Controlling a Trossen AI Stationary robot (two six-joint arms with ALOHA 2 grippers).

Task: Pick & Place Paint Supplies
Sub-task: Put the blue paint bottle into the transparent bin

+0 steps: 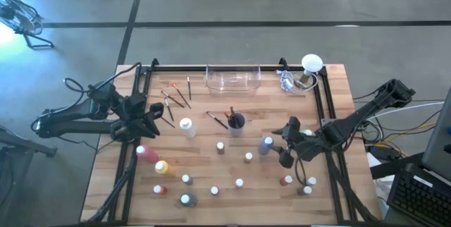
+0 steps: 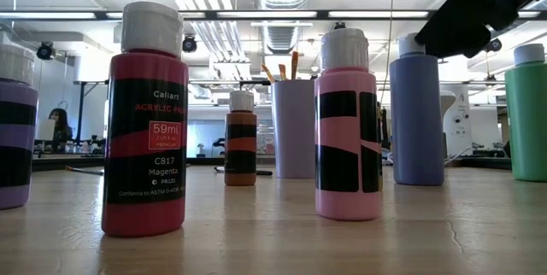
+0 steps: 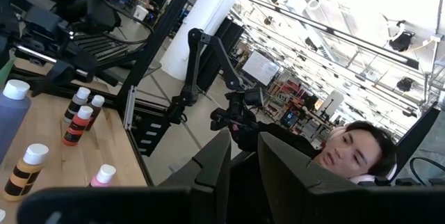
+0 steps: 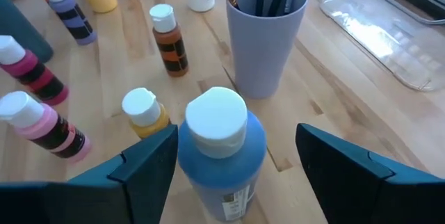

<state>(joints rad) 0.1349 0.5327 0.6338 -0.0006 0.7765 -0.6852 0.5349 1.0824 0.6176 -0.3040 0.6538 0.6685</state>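
Note:
My right gripper [image 4: 236,135] is open around a tall blue bottle with a white cap [image 4: 221,156], one finger on each side. The bottle stands upright on the table and also shows in the high view [image 1: 266,144] and the low view [image 2: 417,113]. My left gripper [image 1: 151,116] hovers at the table's left, tipped upward, beside loose dark-handled brushes [image 1: 171,101]. In its wrist view [image 3: 243,161] its fingers stand a narrow gap apart with nothing seen between them. A lilac cup of brushes [image 1: 236,121] stands mid-table. My right gripper comes at the blue bottle at a downward slant, from the table's right side, at shoulder height. One finger [image 4: 149,165] stands right against the bottle's side [image 4: 186,168]. I cannot tell whether it touches. The other finger [image 4: 348,161] is clearly apart from it.
A clear plastic tray [image 1: 232,79] sits at the far edge, with a white round object [image 1: 311,63] to its right. A tall white bottle [image 1: 187,127], a pink one [image 1: 146,153], a yellow one [image 1: 162,167] and several small bottles [image 1: 239,182] stand across the near half. A person [image 3: 354,151] is beyond the table.

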